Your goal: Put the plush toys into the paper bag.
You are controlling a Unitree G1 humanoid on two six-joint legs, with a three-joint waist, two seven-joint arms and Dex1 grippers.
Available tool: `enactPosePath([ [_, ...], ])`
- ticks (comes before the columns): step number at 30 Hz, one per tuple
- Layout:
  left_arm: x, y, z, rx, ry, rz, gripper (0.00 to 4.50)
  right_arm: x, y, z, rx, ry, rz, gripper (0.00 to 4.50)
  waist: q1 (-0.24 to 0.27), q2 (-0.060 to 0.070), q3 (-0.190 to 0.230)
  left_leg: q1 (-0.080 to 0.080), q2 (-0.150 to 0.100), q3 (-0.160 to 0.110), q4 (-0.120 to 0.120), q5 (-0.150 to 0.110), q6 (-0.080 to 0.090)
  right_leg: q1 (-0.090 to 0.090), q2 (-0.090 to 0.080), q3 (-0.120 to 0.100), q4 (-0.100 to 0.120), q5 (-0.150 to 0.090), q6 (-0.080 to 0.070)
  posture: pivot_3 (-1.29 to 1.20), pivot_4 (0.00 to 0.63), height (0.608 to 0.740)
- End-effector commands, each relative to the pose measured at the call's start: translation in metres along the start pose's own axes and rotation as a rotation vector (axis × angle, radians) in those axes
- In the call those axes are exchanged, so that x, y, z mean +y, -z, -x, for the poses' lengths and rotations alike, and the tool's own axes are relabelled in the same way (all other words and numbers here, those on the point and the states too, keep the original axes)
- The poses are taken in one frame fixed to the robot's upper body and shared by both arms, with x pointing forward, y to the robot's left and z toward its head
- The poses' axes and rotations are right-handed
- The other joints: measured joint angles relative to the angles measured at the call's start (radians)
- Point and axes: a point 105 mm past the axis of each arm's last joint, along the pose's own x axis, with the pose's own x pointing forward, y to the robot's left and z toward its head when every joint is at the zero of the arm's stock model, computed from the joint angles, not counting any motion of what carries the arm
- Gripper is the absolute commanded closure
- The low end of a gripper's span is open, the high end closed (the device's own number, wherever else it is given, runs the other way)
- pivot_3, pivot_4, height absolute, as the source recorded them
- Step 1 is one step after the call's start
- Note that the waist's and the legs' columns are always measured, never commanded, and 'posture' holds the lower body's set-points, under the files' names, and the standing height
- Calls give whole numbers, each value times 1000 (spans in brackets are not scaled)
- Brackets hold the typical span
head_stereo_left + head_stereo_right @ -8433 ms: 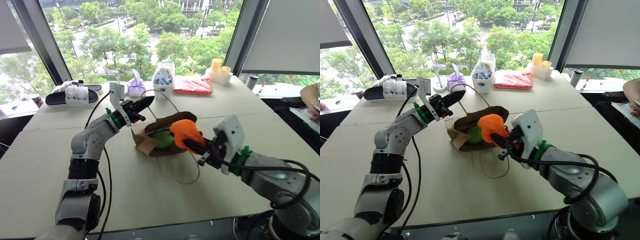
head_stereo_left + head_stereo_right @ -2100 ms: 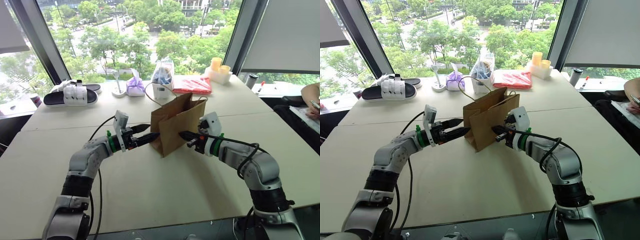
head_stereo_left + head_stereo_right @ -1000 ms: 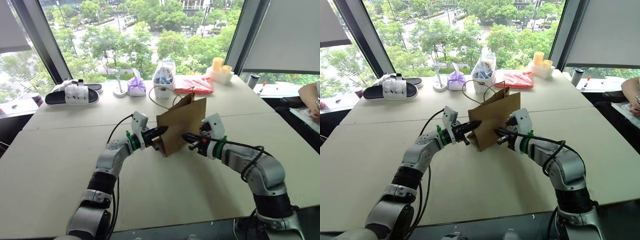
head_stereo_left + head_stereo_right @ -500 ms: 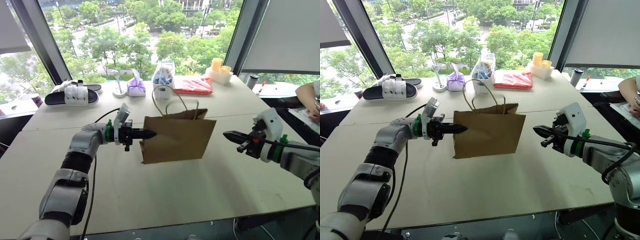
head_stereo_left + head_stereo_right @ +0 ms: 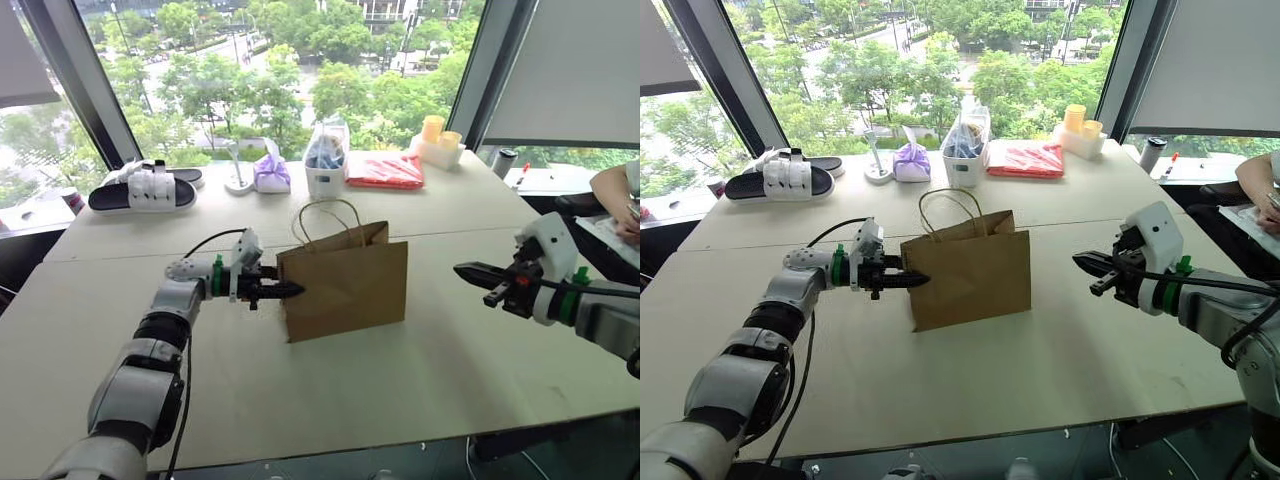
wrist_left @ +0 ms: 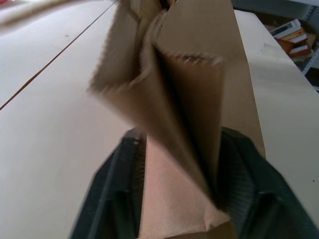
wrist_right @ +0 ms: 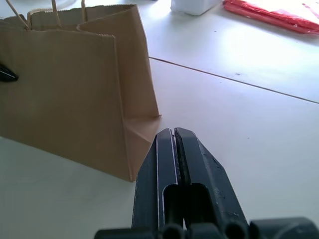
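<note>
The brown paper bag (image 5: pixel 350 285) stands upright on the table's middle, broad side toward me, handles up. The plush toys are hidden from view. My left gripper (image 5: pixel 293 290) reaches level to the bag's left edge. In the left wrist view its fingers (image 6: pixel 119 194) stand apart, open, with the bag's folded side (image 6: pixel 194 99) between them. My right gripper (image 5: pixel 464 269) hovers off to the bag's right, well apart from it. It is shut with nothing in it, its fingertips (image 7: pixel 167 137) pressed together and pointing toward the bag (image 7: pixel 65 89).
Along the far table edge lie black-and-white sandals (image 5: pixel 143 187), a purple pouch (image 5: pixel 271 172), a clear bag of blue items (image 5: pixel 326 158), a red packet (image 5: pixel 385 170), yellow cups (image 5: pixel 437 140) and a dark cup (image 5: pixel 506 162). A person's arm (image 5: pixel 612 187) shows at the right edge.
The bag has swung broadside and come down to stand on the table. The right gripper has drawn away to the right. The left gripper's fingers have parted at the bag's edge.
</note>
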Motion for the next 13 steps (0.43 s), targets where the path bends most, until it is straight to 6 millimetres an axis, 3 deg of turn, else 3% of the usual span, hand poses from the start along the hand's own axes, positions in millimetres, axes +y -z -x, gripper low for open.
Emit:
enactPosePath([
  [1, -3, -17, 21, -3, -33, -55, 653, 9, -12, 5, -25, -32, 46, 4500, -1, 0, 0, 0, 0, 0, 0, 0, 0, -1, 0, 0, 0, 0, 0, 0, 150, 740],
  [2, -6, -15, 29, 28, -43, -54, 151, 9, -11, 6, -13, -37, 53, 4500, 1, 0, 0, 0, 0, 0, 0, 0, 0, -1, 0, 0, 1, 0, 0, 0, 150, 740],
  [3, -8, -14, 37, 49, -60, -50, 29, 11, -10, 7, -7, -48, 55, 4500, 1, 0, 0, 0, 1, 0, 0, 0, 0, -1, 0, 0, 0, 0, 0, 0, 150, 740],
  [9, -33, -30, 78, 51, -148, 14, 29, 25, -6, 8, 25, -159, 76, 4500, 4, 0, 0, 0, 1, 0, 0, 0, 0, -1, 0, 0, 0, 0, 0, 0, 150, 740],
  [13, -53, -42, 82, 20, -187, 44, 29, 29, -7, 8, 26, -213, 82, 4500, 7, 0, 0, 0, 2, -1, 0, 0, 0, 1, -1, 0, -1, 0, 0, 0, 150, 740],
])
